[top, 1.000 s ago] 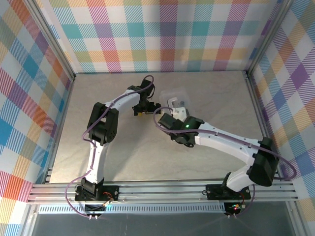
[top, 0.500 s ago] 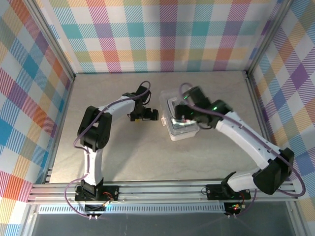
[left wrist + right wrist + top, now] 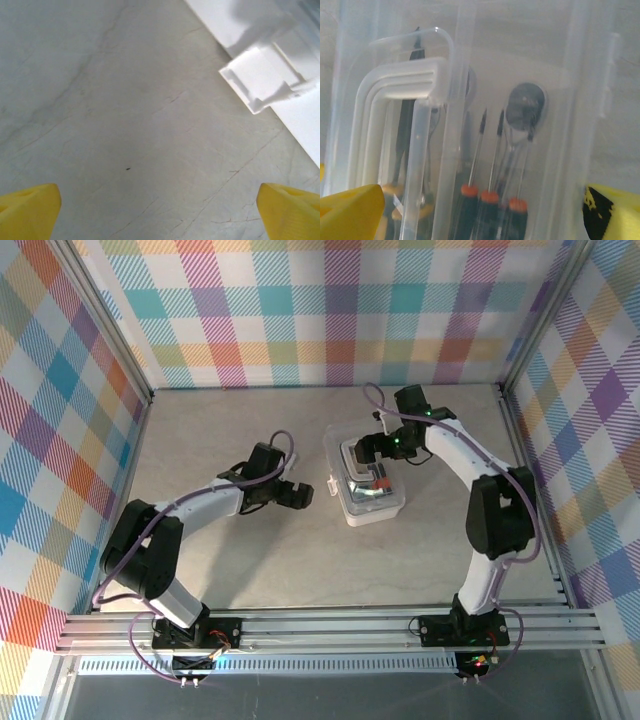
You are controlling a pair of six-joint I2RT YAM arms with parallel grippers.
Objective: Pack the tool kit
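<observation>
The tool kit case [image 3: 366, 488], translucent whitish plastic, lies on the table right of centre with its lid on. Through the lid I see red-and-black screwdrivers [image 3: 490, 200], the chrome ratchet head [image 3: 525, 107] and yellow-handled pliers [image 3: 402, 150] beside the moulded handle [image 3: 412, 82]. My right gripper [image 3: 372, 452] hovers open over the case's far end, its yellow fingertips [image 3: 350, 210] wide apart and holding nothing. My left gripper [image 3: 297, 496] stands open just left of the case, above bare table, with the case's white latch [image 3: 262, 80] ahead of it.
The grey marble-patterned table [image 3: 240, 560] is fenced by checked walls and metal posts. An aluminium rail [image 3: 320, 625] carrying both arm bases runs along the near edge. The right arm reaches in along the right side.
The right arm swung from the table's middle to the right side, its gripper now over the case's far end. The left gripper drew back toward me and higher, away from the case.
</observation>
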